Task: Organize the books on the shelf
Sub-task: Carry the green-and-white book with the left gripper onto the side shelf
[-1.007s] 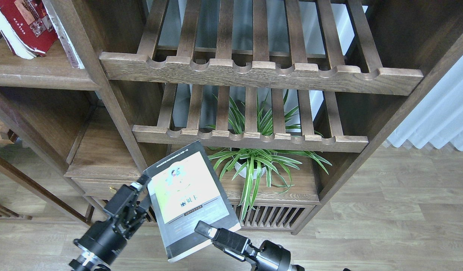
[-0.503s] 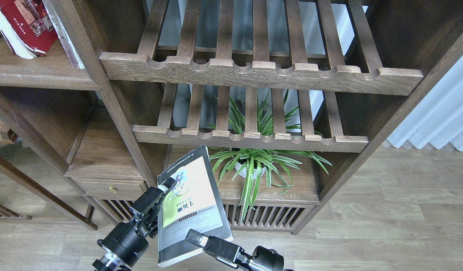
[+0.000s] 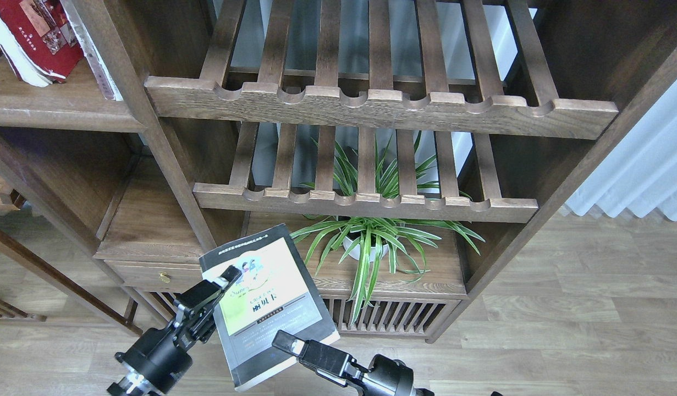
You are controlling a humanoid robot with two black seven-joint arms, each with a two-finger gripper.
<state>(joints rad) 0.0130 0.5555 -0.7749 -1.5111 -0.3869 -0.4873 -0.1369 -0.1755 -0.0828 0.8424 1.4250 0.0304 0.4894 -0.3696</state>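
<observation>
The yellow-green book [image 3: 267, 305] hangs tilted below the lower rack [image 3: 365, 204], left of the plant [image 3: 371, 242]. The left gripper [image 3: 224, 279] seems clamped on its left edge; the right gripper [image 3: 286, 342] touches its bottom edge, its opening unclear.

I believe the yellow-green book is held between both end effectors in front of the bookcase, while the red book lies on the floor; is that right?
Not quite. The head view shows the red book standing on the upper-left shelf, not on the floor. The rest holds: the yellow-green book sits between the left end effector and the right end effector, in front of the bookcase.
</observation>
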